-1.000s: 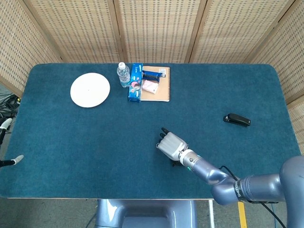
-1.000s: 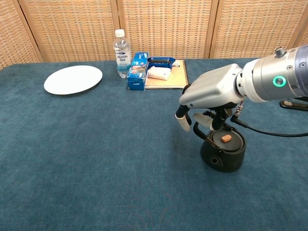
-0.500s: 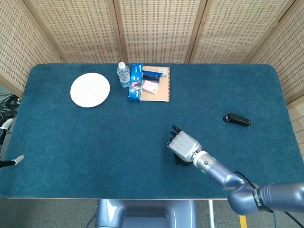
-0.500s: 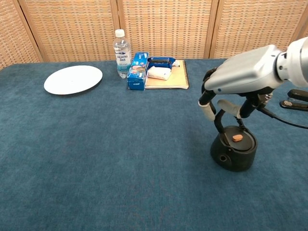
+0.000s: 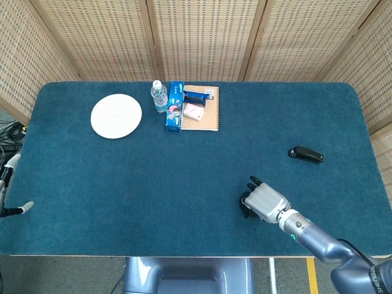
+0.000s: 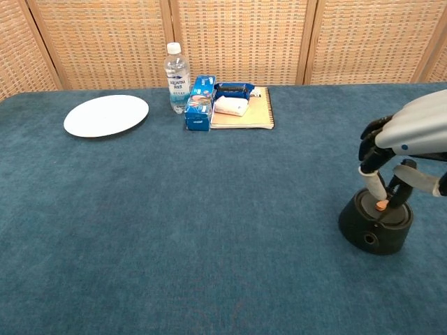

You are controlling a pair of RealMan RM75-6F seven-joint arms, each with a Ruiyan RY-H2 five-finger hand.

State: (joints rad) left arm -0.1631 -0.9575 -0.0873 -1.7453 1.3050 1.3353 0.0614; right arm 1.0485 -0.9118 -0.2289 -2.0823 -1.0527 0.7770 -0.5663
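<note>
My right hand (image 5: 264,205) (image 6: 412,132) hangs over a black round device (image 6: 376,229) near the table's front right. Its fingers curl down around the device's top, and one fingertip (image 6: 376,187) touches the lid beside a small orange piece (image 6: 381,205). In the head view the hand covers most of the device (image 5: 244,208). Only two pale fingertips of my left hand (image 5: 23,207) show, at the far left edge of the head view, one of them over the table's left edge. They are spread apart with nothing between them.
A white plate (image 5: 116,116) (image 6: 106,115) lies at the back left. A water bottle (image 5: 158,96), a blue box (image 5: 175,106) and a brown notebook (image 5: 207,116) with small packets on it sit at the back middle. A black stapler (image 5: 305,154) lies at the right.
My right hand has moved rightward along the front of the table, and the black round device has travelled with it. The left hand's fingertips have barely shifted.
</note>
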